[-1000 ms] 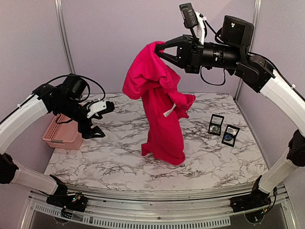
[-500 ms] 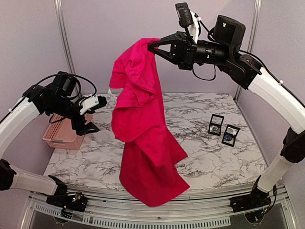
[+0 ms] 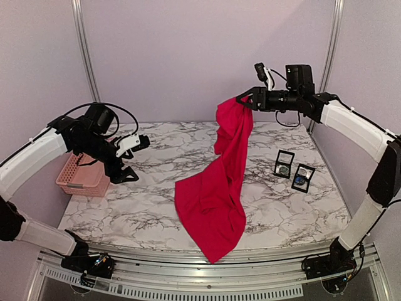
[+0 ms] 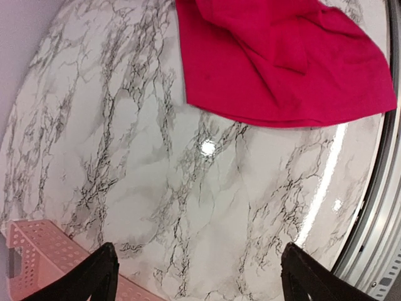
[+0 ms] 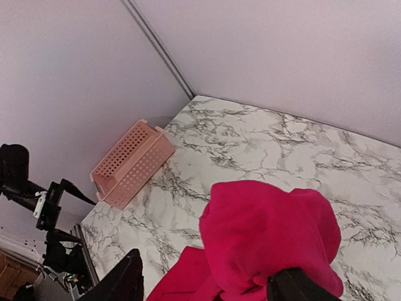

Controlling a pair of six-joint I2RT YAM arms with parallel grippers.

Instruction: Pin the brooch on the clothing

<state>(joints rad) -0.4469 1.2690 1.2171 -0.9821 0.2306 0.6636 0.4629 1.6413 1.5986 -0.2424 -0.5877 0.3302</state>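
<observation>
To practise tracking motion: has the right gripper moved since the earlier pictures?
Yes. The right gripper has come down and rightward, nearer the right corner post, the red T-shirt still hanging from it.

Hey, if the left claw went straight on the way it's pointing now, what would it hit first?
The left claw would probably meet the bare marble table first, short of the red T-shirt; depth is uncertain.

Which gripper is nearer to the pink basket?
Left. The left gripper hovers close beside the pink basket; the right gripper is far across the table, at the raised end of the red T-shirt.
</observation>
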